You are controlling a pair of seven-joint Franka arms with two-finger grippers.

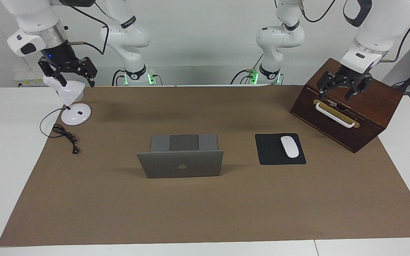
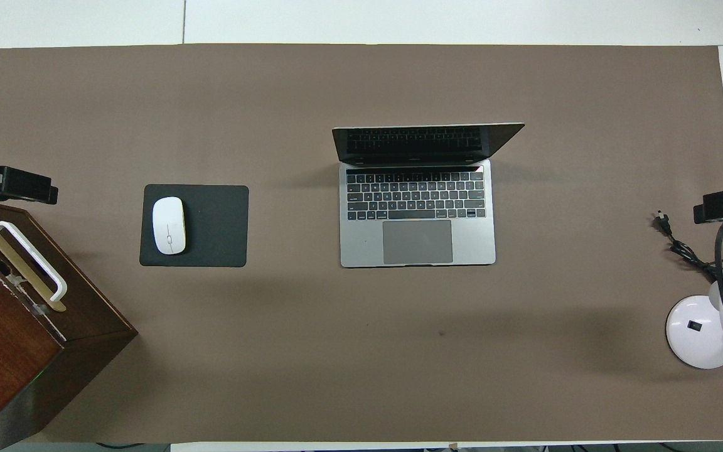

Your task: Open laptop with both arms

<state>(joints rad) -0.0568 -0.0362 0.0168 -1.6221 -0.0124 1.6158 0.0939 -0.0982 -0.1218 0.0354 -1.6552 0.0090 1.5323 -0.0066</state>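
Looking across a table covered by a wide brown paper mat, we set a clock on it: the laptop is the centre and twelve o'clock points away from the robots.

Two white jointed arms come in from six o'clock. The left arm hangs at about nine o'clock and the right arm at about three. Both wait, well apart from the laptop.

A dark wooden box with a white handle sits at about eight o'clock. The left gripper hovers just past its handle side with its jaws apart and holding nothing.

The thin silver-grey laptop lies mid-table. Its lid already stands up and its keyboard faces the robots, so we judge the task done. Its long axis runs from nine to three, along the line between the two grippers. The hinge edge is at twelve o'clock. We judge the right arm slightly nearer to it.

A black rectangular mouse pad lies at nine o'clock, between the laptop and the box.

A small white desk lamp with a round base stands at about four o'clock. The right gripper hovers beside its shade, jaws apparently apart and empty.

A white oval mouse rests on the pad.

A thin black cable trails from the lamp.
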